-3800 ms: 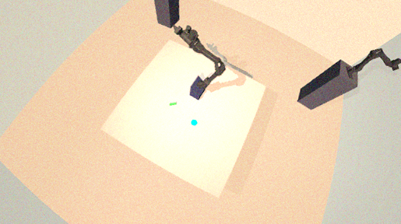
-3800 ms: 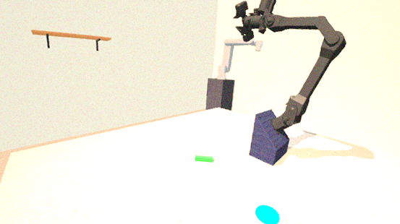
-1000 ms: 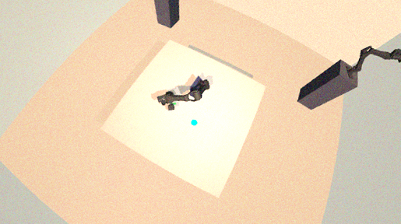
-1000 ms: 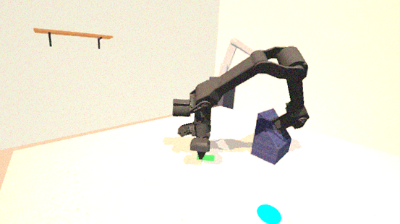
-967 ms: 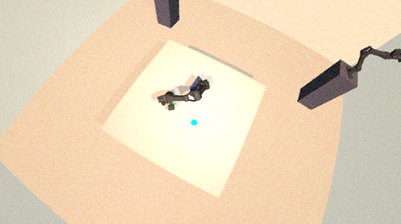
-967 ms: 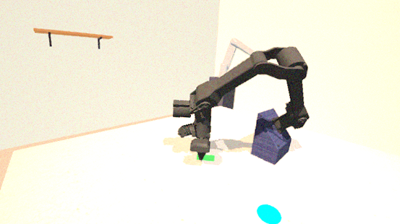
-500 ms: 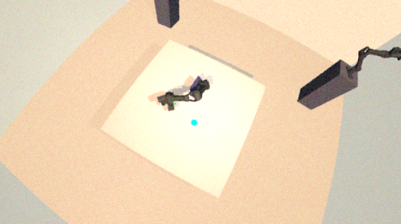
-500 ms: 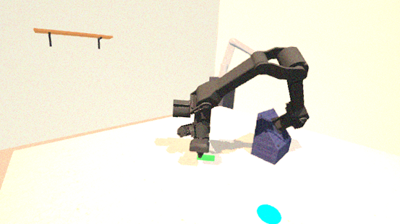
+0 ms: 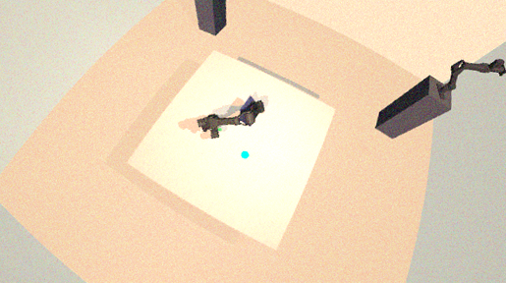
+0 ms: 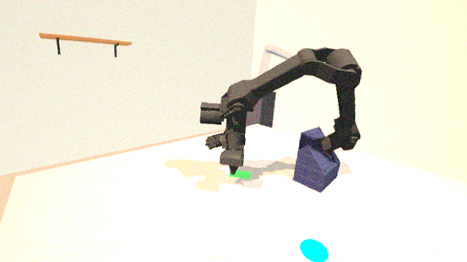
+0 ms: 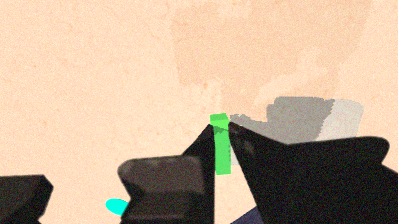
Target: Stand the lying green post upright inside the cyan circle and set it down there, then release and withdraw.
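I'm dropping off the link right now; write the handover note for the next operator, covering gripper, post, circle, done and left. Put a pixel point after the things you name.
Gripper (image 10: pixel 234 173) (image 11: pixel 220 125): pointing down, shut on the green post, near one end.
Green post (image 9: pixel 220 129) (image 10: pixel 243 174) (image 11: pixel 223 155): lying flat, not upright; whether it has left the table top (image 9: pixel 250 201) (image 10: pixel 145 225) at all, I cannot tell.
Cyan circle (image 9: pixel 245 154) (image 10: pixel 314 251) (image 11: pixel 116 206): on the table top, away from the post, nothing standing in it.
Done: post gripped.
Left: lift, turn upright, carry to the circle, set down inside it, release, withdraw.
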Action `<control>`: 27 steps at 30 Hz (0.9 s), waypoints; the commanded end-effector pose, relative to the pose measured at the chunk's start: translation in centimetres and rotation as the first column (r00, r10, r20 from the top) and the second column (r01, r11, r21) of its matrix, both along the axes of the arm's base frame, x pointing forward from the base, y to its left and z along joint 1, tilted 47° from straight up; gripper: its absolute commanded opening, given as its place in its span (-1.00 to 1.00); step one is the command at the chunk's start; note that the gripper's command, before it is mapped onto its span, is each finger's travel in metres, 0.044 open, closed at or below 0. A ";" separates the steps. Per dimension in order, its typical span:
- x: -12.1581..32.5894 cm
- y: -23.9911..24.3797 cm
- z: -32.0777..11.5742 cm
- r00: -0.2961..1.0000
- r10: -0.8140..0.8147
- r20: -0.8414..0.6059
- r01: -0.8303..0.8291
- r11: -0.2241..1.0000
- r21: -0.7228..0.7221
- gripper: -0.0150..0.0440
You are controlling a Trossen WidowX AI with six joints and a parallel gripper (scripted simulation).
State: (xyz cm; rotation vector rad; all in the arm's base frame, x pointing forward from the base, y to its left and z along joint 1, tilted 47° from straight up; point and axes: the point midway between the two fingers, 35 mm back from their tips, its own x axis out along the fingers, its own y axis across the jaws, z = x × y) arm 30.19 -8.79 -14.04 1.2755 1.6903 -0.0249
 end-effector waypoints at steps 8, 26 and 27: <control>-0.1 -2.7 2.4 1.000 0.005 0.003 -0.005 1.000 -0.005 -0.42; -0.4 -5.4 6.0 1.000 0.011 0.007 -0.011 1.000 -0.004 -0.42; -0.3 -5.3 6.2 1.000 0.014 0.010 -0.014 1.000 -0.006 -0.42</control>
